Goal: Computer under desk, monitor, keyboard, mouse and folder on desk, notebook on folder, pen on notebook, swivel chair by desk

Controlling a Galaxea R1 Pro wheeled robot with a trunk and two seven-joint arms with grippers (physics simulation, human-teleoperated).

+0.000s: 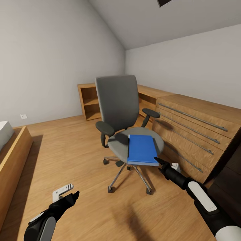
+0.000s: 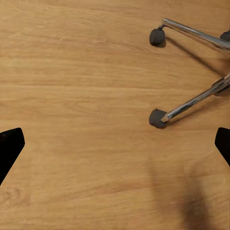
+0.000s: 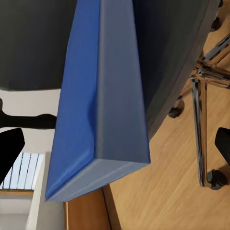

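Two grippers, both spread and empty: your right gripper nears the blue folder (on the swivel chair); your left gripper hangs above floor.

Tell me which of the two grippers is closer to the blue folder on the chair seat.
The right gripper: its tips reach the near corner of the folder on the swivel chair. The left gripper hangs low over the wood floor, away from the chair.

Blue folder flat on swivel chair
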